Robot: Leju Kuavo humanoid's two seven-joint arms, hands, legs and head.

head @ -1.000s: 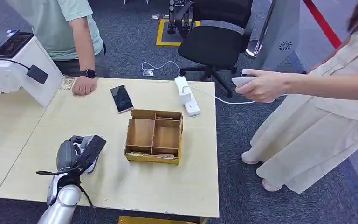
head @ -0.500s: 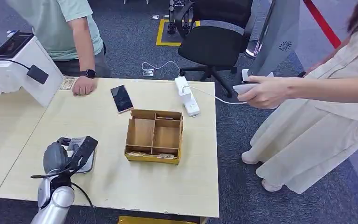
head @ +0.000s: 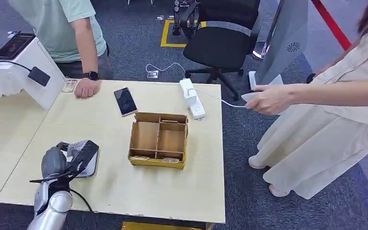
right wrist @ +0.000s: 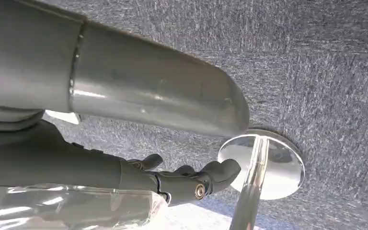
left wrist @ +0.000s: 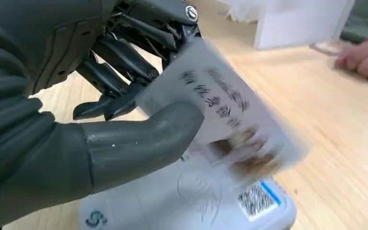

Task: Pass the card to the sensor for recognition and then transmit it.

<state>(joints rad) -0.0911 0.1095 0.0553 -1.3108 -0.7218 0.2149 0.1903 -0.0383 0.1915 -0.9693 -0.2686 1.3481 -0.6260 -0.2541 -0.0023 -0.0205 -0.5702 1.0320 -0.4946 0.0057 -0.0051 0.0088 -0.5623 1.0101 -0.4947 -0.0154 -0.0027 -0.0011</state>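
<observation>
White printed card pinched by robot's left hand above white sensor pad (scanning step, I judge); next, hand it onward.

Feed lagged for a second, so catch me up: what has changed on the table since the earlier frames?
The left hand, holding the card, moved left and toward the robot and now holds the card over the white sensor. The person's hand with a white device dropped slightly. The cardboard box, phone and power strip stayed put.
</observation>
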